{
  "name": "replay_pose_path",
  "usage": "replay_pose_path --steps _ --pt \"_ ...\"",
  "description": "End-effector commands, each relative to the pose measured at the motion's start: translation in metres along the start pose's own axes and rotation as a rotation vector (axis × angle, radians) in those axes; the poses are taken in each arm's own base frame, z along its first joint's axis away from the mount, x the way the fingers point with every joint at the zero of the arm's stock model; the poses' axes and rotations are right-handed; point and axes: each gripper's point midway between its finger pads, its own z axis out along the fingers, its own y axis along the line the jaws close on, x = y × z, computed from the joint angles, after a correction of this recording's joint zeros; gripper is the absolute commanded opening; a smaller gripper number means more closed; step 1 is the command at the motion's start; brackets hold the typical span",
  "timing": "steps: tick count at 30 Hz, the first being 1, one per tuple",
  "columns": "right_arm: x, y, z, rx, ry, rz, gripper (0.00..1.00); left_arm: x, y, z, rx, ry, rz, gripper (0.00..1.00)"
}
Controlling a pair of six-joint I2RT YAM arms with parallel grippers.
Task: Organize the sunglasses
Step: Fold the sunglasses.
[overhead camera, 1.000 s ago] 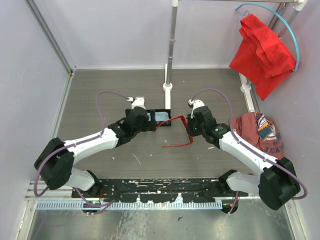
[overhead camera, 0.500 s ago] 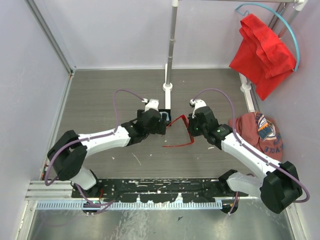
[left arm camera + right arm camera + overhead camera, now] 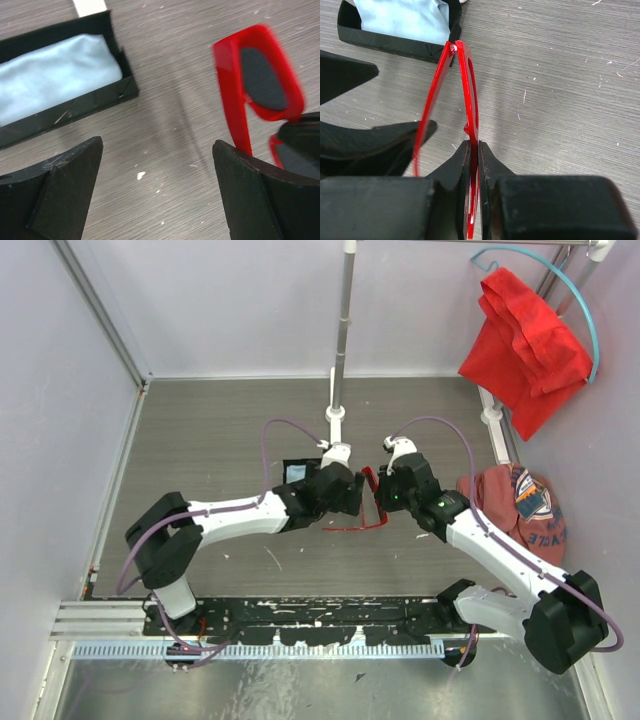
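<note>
Grey wood-grain table (image 3: pixel 220 430) runs wide to the pale walls (image 3: pixel 240 300). Mid-table, the right gripper (image 3: pixel 473 152) pinches the red sunglasses (image 3: pixel 470 85) by the frame, set on edge. The left gripper (image 3: pixel 156 150) gapes just beside them, holding nothing. The black case (image 3: pixel 75 107), with a blue cloth (image 3: pixel 50 70) inside, sits apart from the lenses.

cloth (image 3: pixel 55 75) in case (image 3: pixel 75 107), sunglasses (image 3: pixel 232 75) right of case, cap (image 3: pixel 520 505) far right

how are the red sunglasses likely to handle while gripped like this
Probably light and thin: the right gripper holds the sunglasses up by the frame edge alone. The slim arm looks hinged, so a push would likely fold it. Glossy plastic may slip.
</note>
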Motion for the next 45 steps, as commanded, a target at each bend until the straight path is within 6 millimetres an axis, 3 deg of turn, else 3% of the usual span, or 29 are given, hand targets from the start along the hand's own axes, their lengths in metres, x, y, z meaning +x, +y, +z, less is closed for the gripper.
replay_pose_path --steps 1,8,12,21,24,28,37,45 --pt "-0.028 0.009 -0.008 -0.025 -0.094 0.022 0.01 -0.018 -0.030 0.005 0.042 -0.034 -0.007 0.98" --pt "-0.028 0.008 -0.009 -0.018 -0.093 0.029 0.01 -0.019 -0.049 0.016 0.057 -0.019 0.013 0.98" --pt "-0.027 0.002 -0.008 0.013 -0.092 0.027 0.01 -0.018 -0.037 0.009 0.022 -0.021 0.029 0.98" --pt "-0.024 -0.008 -0.003 0.068 -0.078 0.025 0.01 -0.028 0.019 -0.053 -0.066 -0.104 0.047 0.98" --pt "-0.024 -0.012 -0.001 0.092 -0.078 0.029 0.01 -0.025 0.027 -0.073 -0.040 -0.102 0.030 0.98" --pt "-0.026 -0.014 0.002 0.113 -0.082 0.043 0.01 -0.007 0.027 -0.084 0.006 -0.078 0.031 0.98" --pt "-0.038 -0.009 0.007 0.111 -0.091 0.060 0.01 0.025 0.021 -0.090 -0.070 -0.050 0.167 0.98" --pt "-0.046 -0.007 0.003 0.105 -0.107 0.058 0.01 0.030 0.014 -0.073 -0.131 -0.045 0.230 0.98"
